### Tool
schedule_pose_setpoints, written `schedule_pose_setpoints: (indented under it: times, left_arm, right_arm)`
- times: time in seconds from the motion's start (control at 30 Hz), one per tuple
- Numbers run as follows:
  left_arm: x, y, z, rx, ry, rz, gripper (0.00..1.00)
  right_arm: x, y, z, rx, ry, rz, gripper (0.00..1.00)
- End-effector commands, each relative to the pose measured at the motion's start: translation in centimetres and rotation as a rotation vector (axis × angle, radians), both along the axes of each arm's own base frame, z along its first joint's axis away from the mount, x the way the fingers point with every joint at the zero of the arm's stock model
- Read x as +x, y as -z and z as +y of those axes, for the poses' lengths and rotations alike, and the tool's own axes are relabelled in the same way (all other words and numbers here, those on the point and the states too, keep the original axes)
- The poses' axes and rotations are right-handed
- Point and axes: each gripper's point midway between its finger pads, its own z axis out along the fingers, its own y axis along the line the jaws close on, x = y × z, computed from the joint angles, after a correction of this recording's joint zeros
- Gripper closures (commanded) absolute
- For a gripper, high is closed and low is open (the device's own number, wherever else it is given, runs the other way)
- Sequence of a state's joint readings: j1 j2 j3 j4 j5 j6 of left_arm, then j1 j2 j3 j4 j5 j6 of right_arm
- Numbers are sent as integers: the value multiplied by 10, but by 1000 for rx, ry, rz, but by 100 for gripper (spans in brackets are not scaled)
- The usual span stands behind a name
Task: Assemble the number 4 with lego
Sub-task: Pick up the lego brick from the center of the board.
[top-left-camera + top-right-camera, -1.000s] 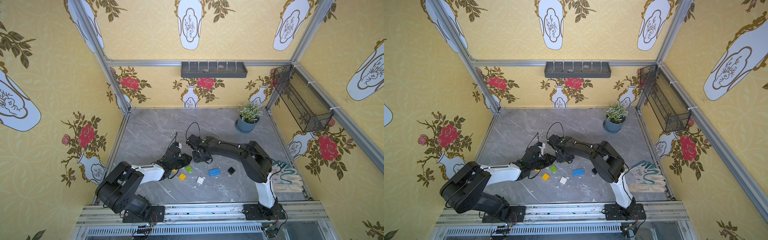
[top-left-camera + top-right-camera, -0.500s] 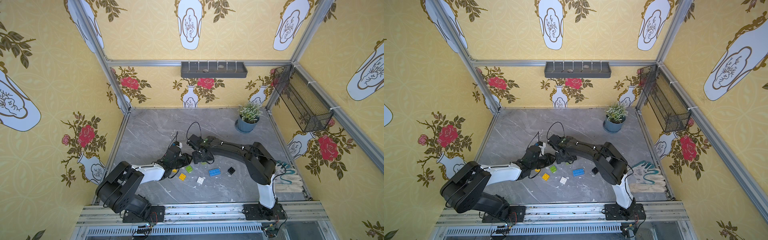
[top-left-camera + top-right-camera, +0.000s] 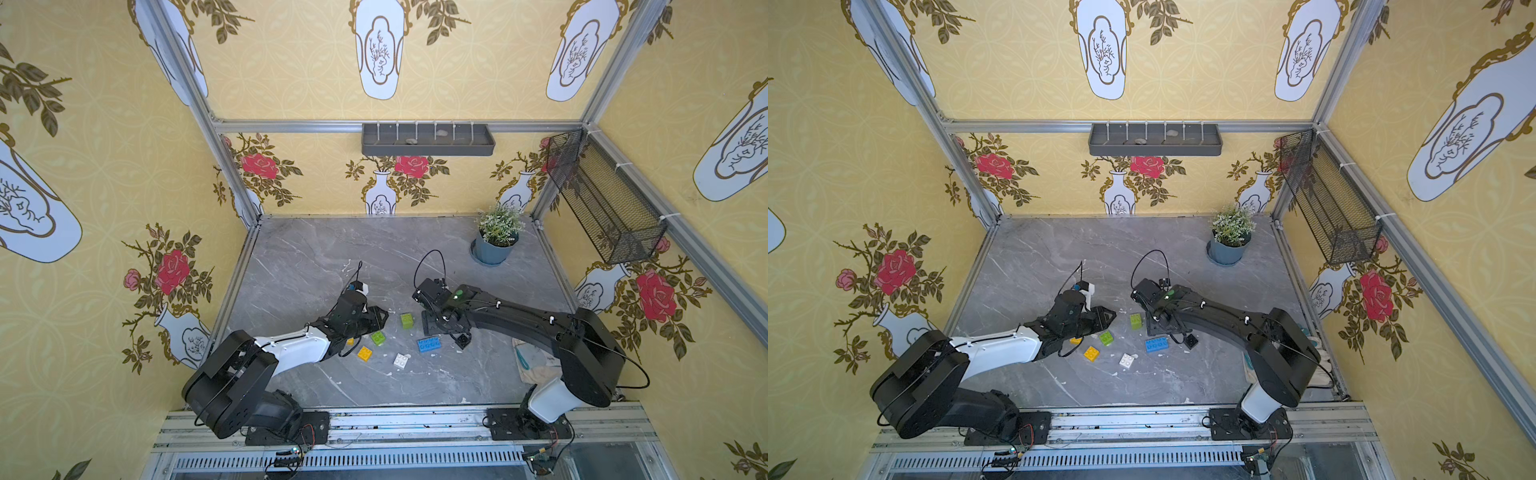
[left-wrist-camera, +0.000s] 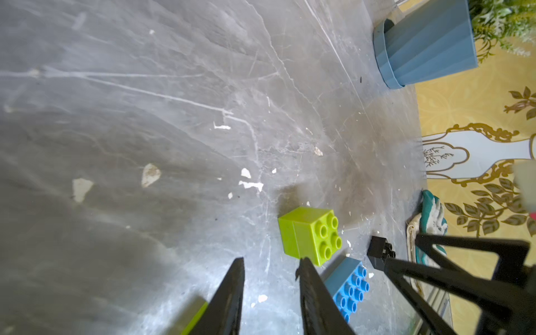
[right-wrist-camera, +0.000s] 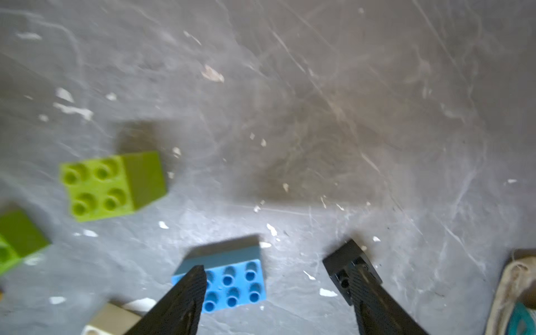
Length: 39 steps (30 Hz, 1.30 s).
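The pot [image 3: 492, 251] right of centre holds a plant [image 3: 500, 224]; the wall tray [image 3: 428, 149] holds two pebbles [image 3: 442, 133]. Lego [image 3: 428, 344] lies loose, unjoined, mid-bench [image 3: 311, 257]. Left hand [image 4: 270, 262] and right hand [image 5: 275, 269] are spread, empty.

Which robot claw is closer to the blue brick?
Right. The right gripper hangs close by the blue brick, one finger crossing it in the wrist view. The left gripper is farther off, beyond a green brick.
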State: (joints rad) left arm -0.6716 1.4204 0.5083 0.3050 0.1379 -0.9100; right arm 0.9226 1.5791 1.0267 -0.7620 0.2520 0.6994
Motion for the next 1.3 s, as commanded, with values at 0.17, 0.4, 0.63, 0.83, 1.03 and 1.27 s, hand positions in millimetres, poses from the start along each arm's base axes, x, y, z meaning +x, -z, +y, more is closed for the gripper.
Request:
schedule_pose_setpoints:
  times: [0.17,0.4,0.63,0.83,1.03,1.27]
  left_arm:
    - [-5,-16,10,-14,-33,-18,59]
    - [-7,-23,14,-10,-32,-32,60]
    - [-5,-22,12,-4,-26,-22,61]
    - [-3,-21,10,1,-17,-18,62]
    - [-2,-18,11,8,-20,-12,62]
    - [-2,-14,14,15,-27,-6,63]
  right_arm:
    - [-16,21,-45,-103,143,52,21]
    - [-22,32,-55,-57,175,81,23]
    - [-15,37,-54,-26,203,82,38]
    - [-5,48,-53,15,254,114,46]
    - [13,43,-35,86,248,105,57]
    - [45,38,-15,74,195,51,61]
